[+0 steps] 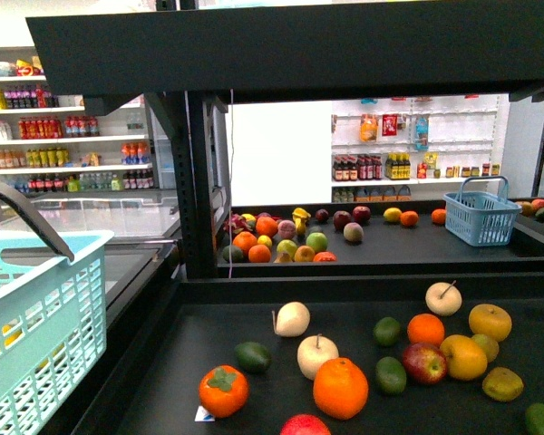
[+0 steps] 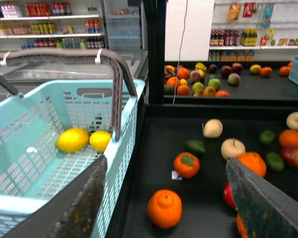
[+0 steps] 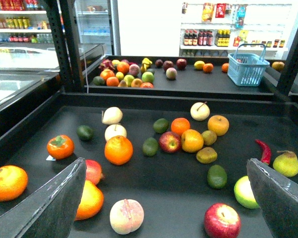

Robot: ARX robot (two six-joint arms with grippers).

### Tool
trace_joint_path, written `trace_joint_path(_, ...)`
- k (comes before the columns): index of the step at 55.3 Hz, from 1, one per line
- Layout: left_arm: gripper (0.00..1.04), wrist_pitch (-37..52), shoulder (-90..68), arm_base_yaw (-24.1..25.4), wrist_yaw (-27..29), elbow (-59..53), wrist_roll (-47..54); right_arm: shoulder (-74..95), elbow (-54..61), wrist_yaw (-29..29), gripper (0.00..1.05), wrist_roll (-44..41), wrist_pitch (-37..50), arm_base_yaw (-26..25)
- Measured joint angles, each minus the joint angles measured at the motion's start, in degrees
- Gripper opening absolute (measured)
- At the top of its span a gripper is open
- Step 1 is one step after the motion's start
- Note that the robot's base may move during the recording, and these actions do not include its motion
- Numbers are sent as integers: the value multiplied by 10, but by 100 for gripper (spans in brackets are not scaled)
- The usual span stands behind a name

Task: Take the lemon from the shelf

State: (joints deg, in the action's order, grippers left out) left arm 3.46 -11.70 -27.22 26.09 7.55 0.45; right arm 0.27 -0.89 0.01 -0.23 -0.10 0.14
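I see two smooth yellow lemons (image 2: 73,140) lying in my pale teal plastic basket (image 2: 20,163) at frame left, black metal shelf tray (image 2: 208,198) right, left gripper (image 2: 171,198) and right gripper (image 3: 164,198) both spread wide, empty.

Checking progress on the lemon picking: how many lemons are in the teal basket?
2: one lemon and a second touching it, side by side on the basket floor near the handle. More may hide below the near rim.
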Motion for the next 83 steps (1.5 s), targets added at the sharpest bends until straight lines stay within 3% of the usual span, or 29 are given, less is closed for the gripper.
trace_joint_path(9,3,-20,46,92,-91,-18,-2,0,0,0,97,0,0,0)
trace_joint_path(24,3,-31,79,180,-177,-39,-3,0,0,0,97,0,0,0)
trace_joint_path(27,3,-35,86,227,-239,-42,-3,0,0,0,97,0,0,0)
trace_joint_path(31,3,-36,89,264,-251,-45,-3,0,0,0,97,0,0,0)
trace_joint_path(62,3,-36,114,269,-260,-68,-3,0,0,0,97,0,0,0)
trace_joint_path(69,23,-36,114,269,-260,-68,-3,0,0,0,97,0,0,0)
trace_joint_path(83,72,-36,114,269,-260,-68,-3,0,0,0,97,0,0,0)
